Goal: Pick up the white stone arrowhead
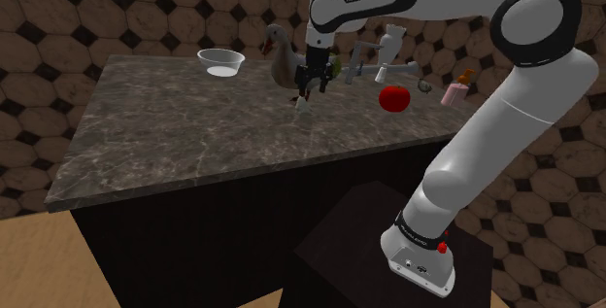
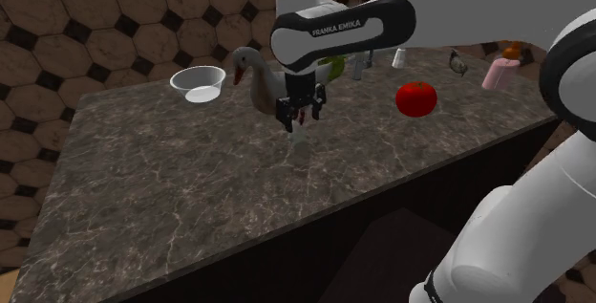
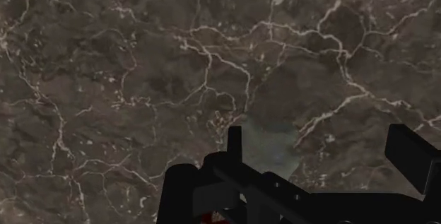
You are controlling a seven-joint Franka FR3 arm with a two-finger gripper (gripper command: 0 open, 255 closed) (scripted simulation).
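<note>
Gripper (image 3: 320, 136) wide open — fingers (image 3: 234, 141) straddle pale arrowhead (image 3: 272, 141) on counter (image 3: 106, 81), not clasping | approach judged done | left — closing on it, then lifting

A dark brown marble countertop (image 1: 175, 141) with pale veins spans the middle of the shoulder view, resting on a black base. Along its far edge, from upper centre toward the right of the frame, stand a white bowl (image 1: 221, 60), a goose figurine (image 1: 280, 51), a round red fruit (image 1: 393, 97) and a pink bottle (image 1: 452, 94) with an orange cap. A small pale arrowhead (image 1: 304, 106) sits on the bare stone just below the goose figurine, near the frame's centre.
</note>
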